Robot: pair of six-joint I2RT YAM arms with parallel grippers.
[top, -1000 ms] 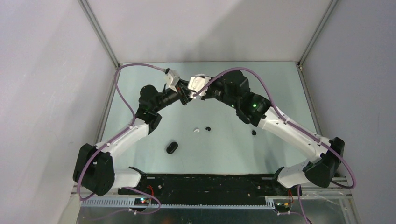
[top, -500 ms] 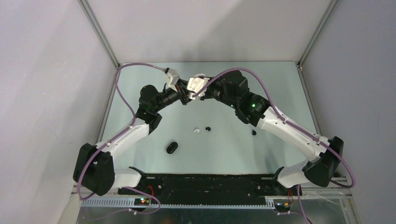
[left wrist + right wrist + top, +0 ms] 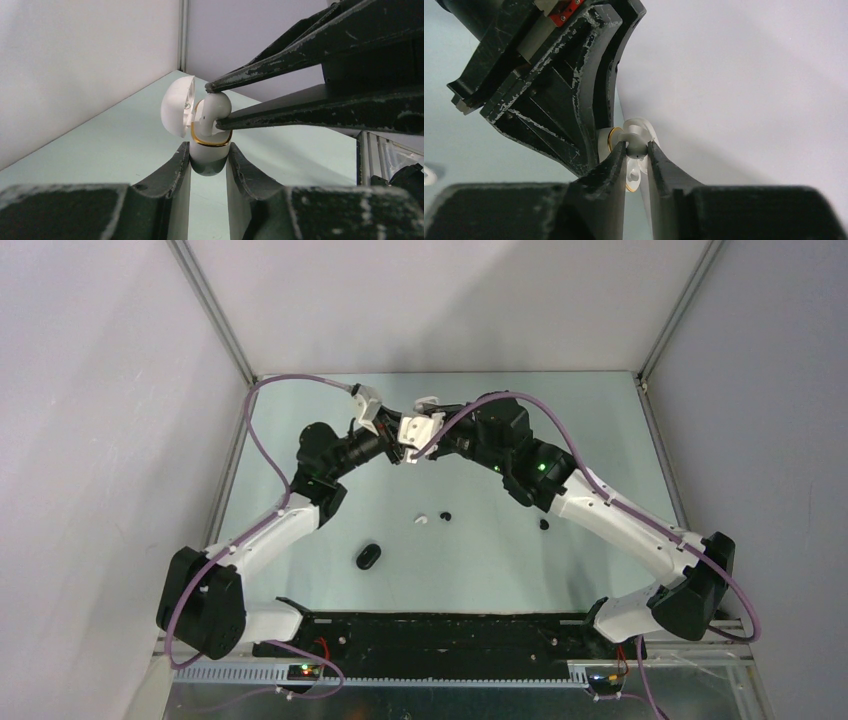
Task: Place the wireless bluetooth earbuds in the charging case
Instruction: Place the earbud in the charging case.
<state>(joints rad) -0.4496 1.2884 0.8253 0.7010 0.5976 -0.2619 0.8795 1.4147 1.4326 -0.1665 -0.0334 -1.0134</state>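
Observation:
My left gripper (image 3: 209, 150) is shut on the base of a white charging case (image 3: 210, 161) with a gold rim. It holds the case in the air with the lid (image 3: 177, 106) swung open to the left. My right gripper (image 3: 636, 147) is shut on a white earbud (image 3: 636, 142) and holds it at the case's open mouth, where the bud (image 3: 216, 106) touches the rim. In the top view the two grippers meet at the back middle (image 3: 402, 448). A white earbud (image 3: 423, 520) and two black earbuds (image 3: 446, 515) (image 3: 544, 524) lie on the table.
A shut black charging case (image 3: 368, 556) lies on the table near the left arm. Grey walls with metal corner posts (image 3: 215, 310) close in the table on three sides. The right gripper's fingers (image 3: 300, 112) cross the left wrist view from the right.
My right gripper has moved a little to the left and nearer, bringing the white earbud up to the case's mouth. My left gripper has barely moved.

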